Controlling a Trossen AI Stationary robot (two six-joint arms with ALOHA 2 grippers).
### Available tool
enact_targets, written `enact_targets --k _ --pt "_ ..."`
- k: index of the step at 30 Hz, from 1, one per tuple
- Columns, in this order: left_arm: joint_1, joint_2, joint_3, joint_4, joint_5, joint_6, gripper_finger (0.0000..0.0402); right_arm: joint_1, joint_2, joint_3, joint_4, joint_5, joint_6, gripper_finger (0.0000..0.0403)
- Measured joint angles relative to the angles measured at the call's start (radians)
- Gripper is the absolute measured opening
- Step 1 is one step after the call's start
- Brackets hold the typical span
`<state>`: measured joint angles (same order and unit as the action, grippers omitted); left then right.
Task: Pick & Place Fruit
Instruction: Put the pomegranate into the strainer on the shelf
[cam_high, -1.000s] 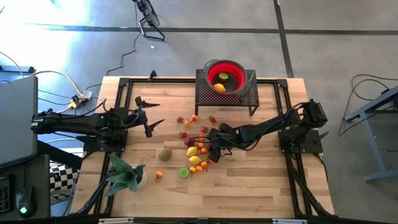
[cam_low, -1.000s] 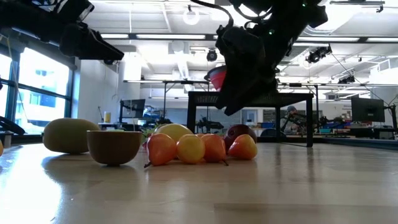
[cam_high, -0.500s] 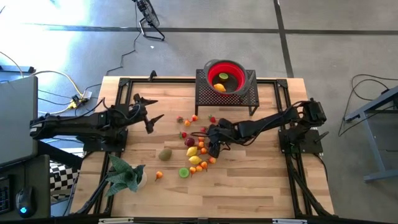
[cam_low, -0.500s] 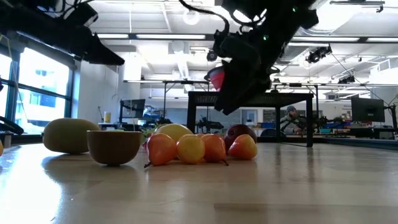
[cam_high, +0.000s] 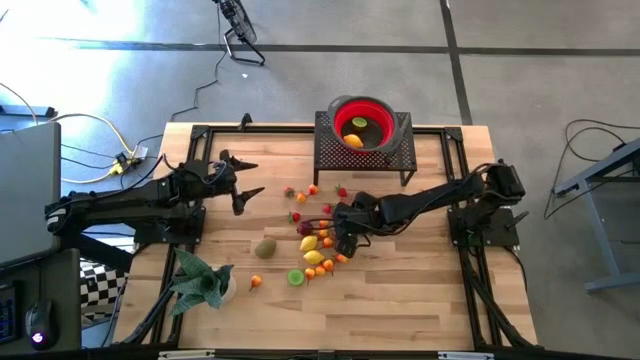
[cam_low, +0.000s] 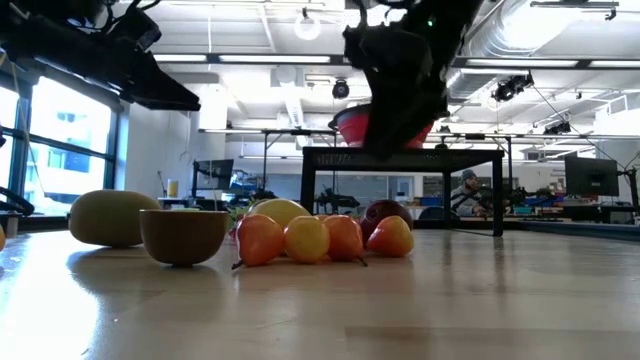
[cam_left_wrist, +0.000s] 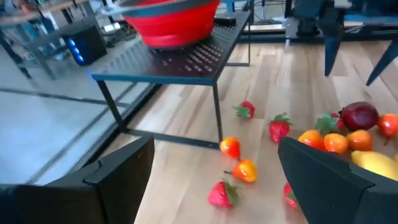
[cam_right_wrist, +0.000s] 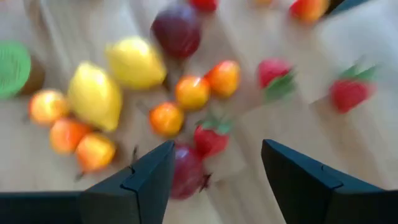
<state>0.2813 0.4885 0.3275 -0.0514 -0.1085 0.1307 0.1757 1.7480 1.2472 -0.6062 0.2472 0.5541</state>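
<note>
Above the fruit (cam_high: 318, 243) hangs the right gripper (cam_high: 340, 224) — spread, empty — left gripper (cam_high: 238, 183) likewise.

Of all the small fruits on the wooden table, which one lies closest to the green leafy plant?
The small orange fruit, alone just beside the plant. The kiwi and the fruit pile lie farther away.

Table (cam_high: 400, 290) pale wood w/ satin sheen; fruit (cam_low: 307, 239) smooth glossy plastic; rack (cam_left_wrist: 186, 59) matt perforated metal.
</note>
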Motion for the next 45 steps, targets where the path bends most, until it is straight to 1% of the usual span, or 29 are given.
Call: enact_targets --k 5,8,10,13,16,31,39,45 --pt "0.000 0.000 0.000 0.002 0.000 0.000 0.0337 0.000 0.047 -0.001 0.005 -0.153 0.004 0.0233" --pt "0.000 0.000 0.000 0.002 0.000 0.000 0.0337 0.000 0.080 -0.001 0.002 -0.196 0.010 0.0233" --pt "0.000 0.000 0.000 0.002 0.000 0.000 0.0337 0.001 0.087 -0.001 -0.002 -0.193 0.003 0.0233" --pt "0.000 0.000 0.000 0.002 -0.005 0.003 0.0337 0.004 0.087 -0.001 0.005 -0.142 -0.009 0.0233" --pt "0.000 0.000 0.000 0.003 -0.015 0.005 0.0337 0.004 0.087 -0.001 0.006 -0.126 -0.027 0.0233" --pt "0.000 0.000 0.000 -0.021 -0.015 0.021 0.0337 0.008 0.092 -0.006 0.062 -0.146 -0.026 0.0233" --pt "0.000 0.000 0.000 -0.027 -0.013 0.021 0.0337 0.008 0.092 -0.083 0.125 -0.149 -0.024 0.0233" --pt "0.000 0.000 0.000 -0.027 -0.013 0.021 0.0337 0.008 0.092 -0.139 0.220 -0.170 -0.023 0.0233"
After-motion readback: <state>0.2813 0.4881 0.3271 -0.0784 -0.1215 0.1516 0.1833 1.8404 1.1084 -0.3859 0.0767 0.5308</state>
